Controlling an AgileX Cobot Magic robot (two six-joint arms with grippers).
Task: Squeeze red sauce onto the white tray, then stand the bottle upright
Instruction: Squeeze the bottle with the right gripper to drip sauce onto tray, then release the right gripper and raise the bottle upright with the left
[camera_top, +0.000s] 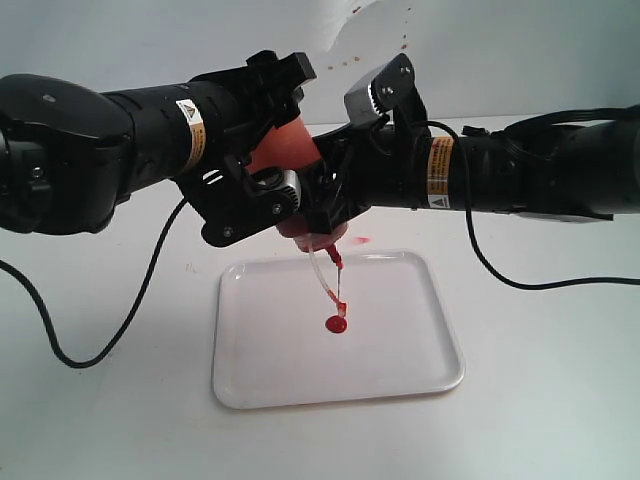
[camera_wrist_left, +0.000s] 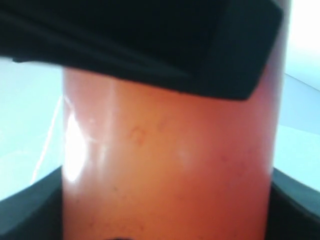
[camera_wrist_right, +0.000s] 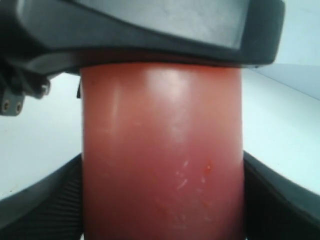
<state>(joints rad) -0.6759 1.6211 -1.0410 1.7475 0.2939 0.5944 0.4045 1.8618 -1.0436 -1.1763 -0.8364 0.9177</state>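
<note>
The bottle (camera_top: 288, 148) is held upside down above the white tray (camera_top: 400, 350), its red-tipped nozzle pointing down at the tray. A small round blob of red sauce (camera_top: 336, 324) lies on the tray under the nozzle. My left gripper (camera_top: 268, 165) is shut on the bottle's body from the left. My right gripper (camera_top: 335, 200) is opening around it from the right, lower, near the cap. In both wrist views the bottle's orange-red wall (camera_wrist_left: 167, 165) (camera_wrist_right: 162, 160) fills the space between the dark fingers.
A pinkish-red smear (camera_top: 360, 241) marks the table just behind the tray. Red specks dot the back wall (camera_top: 360, 40). A black cable (camera_top: 110, 340) loops over the table on the left, another (camera_top: 540, 282) runs on the right.
</note>
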